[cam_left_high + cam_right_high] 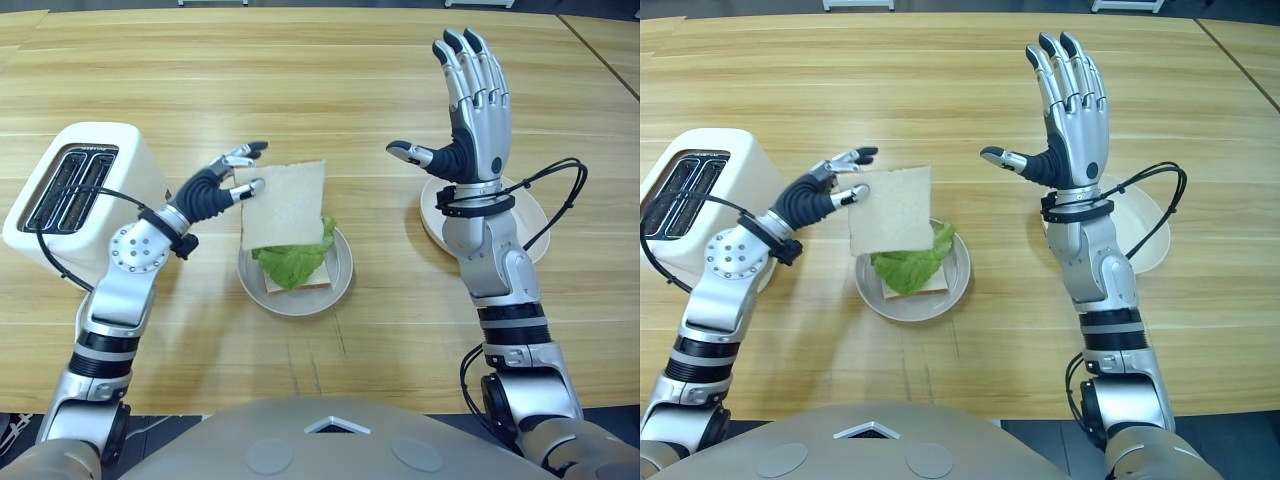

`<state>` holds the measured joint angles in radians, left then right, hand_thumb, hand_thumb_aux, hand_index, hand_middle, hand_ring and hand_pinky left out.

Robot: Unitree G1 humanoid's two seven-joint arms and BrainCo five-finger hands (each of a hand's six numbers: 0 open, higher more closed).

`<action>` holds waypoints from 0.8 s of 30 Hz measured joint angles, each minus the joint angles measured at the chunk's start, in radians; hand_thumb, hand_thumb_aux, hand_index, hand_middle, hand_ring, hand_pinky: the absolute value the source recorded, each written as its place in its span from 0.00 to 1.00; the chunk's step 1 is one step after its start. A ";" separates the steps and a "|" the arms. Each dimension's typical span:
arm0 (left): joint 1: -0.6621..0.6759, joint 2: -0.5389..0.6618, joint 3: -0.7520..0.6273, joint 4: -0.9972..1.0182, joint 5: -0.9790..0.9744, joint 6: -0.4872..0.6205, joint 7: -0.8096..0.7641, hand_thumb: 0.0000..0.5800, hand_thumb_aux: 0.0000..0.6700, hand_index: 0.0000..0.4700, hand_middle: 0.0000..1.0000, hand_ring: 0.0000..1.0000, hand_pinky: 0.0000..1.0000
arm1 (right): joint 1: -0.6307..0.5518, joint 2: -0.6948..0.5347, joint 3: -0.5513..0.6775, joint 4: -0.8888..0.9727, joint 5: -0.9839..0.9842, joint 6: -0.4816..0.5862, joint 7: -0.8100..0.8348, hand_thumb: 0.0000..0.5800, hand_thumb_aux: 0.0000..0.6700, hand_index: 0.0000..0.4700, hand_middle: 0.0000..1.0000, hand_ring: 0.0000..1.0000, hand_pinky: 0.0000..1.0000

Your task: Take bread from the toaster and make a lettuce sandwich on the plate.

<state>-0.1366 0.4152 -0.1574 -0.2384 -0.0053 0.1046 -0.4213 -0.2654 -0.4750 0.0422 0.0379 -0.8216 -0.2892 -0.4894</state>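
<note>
The left hand [215, 190] pinches the slice [287, 205] by its edge, so it hovers over the lettuce [295, 262] on the plate [300, 306], toward the near edge of the worktop [300, 80]. The right hand [475, 110] is spread wide, clear of it.

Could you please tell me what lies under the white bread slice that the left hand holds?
A green lettuce leaf rests on another white bread slice in a round grey plate. The held slice hides their far parts.

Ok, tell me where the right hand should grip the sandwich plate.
Probably the bare rim of the plate on its near-right side, coming from the right: lettuce crowds the far edge and the left hand holds bread over the left.
</note>
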 measured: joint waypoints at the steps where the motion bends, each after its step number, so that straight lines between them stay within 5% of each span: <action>1: 0.002 -0.010 -0.010 0.013 0.009 -0.004 0.003 1.00 1.00 1.00 0.00 0.00 0.00 | 0.003 0.000 0.000 -0.001 0.000 0.000 0.000 0.00 0.00 0.00 0.00 0.00 0.00; 12: 0.081 -0.152 -0.104 0.108 0.095 -0.025 0.090 1.00 1.00 1.00 0.00 0.00 0.00 | 0.011 0.002 0.018 0.002 -0.008 0.002 0.000 0.00 0.00 0.00 0.00 0.00 0.00; 24: 0.149 -0.151 -0.096 0.036 0.139 -0.012 0.107 1.00 1.00 1.00 0.00 0.00 0.00 | 0.012 0.002 0.028 0.014 -0.009 0.002 -0.007 0.00 0.00 0.00 0.00 0.00 0.00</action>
<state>0.0119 0.2641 -0.2538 -0.2028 0.1337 0.0924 -0.3140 -0.2529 -0.4726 0.0706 0.0524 -0.8309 -0.2867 -0.4964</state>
